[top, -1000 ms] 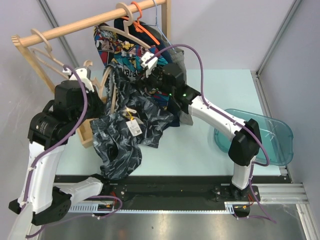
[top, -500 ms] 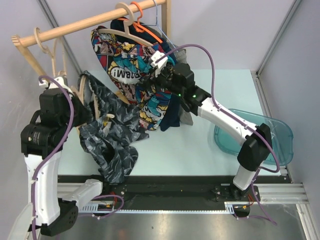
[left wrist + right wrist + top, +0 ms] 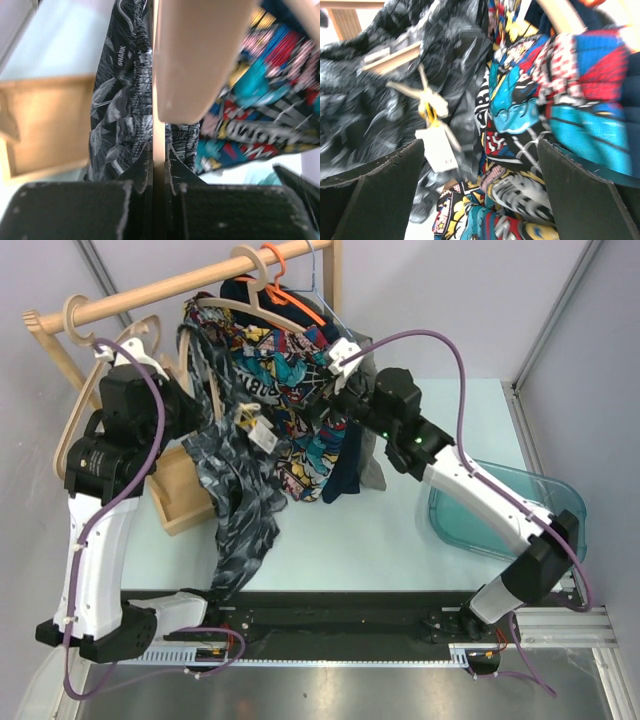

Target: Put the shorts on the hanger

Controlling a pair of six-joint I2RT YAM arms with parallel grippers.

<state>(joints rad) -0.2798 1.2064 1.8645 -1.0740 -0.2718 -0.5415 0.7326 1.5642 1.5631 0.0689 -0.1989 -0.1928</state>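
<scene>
Top view: a second ago the shorts [image 3: 240, 510] hung bunched from the hanger in the left hand. Now the left hand [image 3: 185, 405] has risen to just under the wooden rail [image 3: 170, 288], and they hang from it in one long fold, white tags [image 3: 258, 430] out front, hem down at the bench's front edge. The right hand [image 3: 330, 410] has backed off beside the comic-print shorts [image 3: 290, 390] and no longer touches the load. Left wrist view: fingers closed on a thin pale slat of the hanger [image 3: 158, 135], with the elastic waistband bunched against both sides of it. Right wrist view: fingers spread wide with nothing between them; a pale wooden bar shows amid the dark fabric at upper left. Judgement: the shorts look carried by the hanger alone, so the draping step seems done. Whether its hook has met the rail I cannot tell.
</scene>
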